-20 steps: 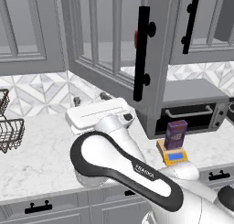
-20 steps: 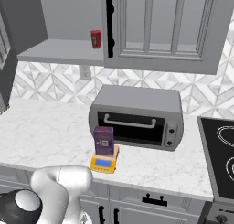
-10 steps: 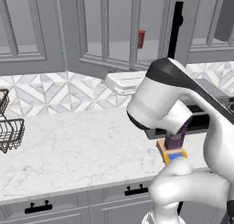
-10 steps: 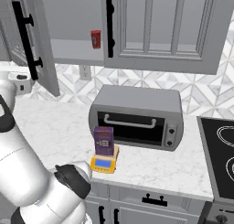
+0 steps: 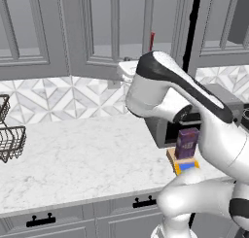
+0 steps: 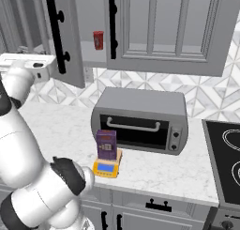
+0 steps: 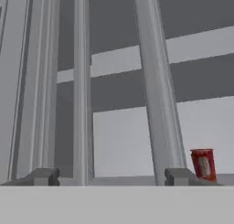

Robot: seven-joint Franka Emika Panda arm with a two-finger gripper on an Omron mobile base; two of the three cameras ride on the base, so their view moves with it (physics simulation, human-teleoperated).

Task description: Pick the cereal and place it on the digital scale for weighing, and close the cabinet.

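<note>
The cereal (image 6: 106, 144) already stands upright on the digital scale (image 6: 107, 167), near the counter's front edge just in front of the toaster oven (image 6: 140, 118), so what remains for me is the cabinet. Its door (image 6: 63, 34) hangs partly open beside my gripper (image 6: 28, 65), with 1 red can (image 6: 98, 40) on the shelf behind it. My 2 fingertips (image 7: 43, 176) stand well apart, clasping nothing. The door looks a stiff, light, hinged panel (smooth-faced, likely slippery), so I judge a flat push near its handle edge, by the black bar handle (image 6: 57, 34), the surest contact.
</note>
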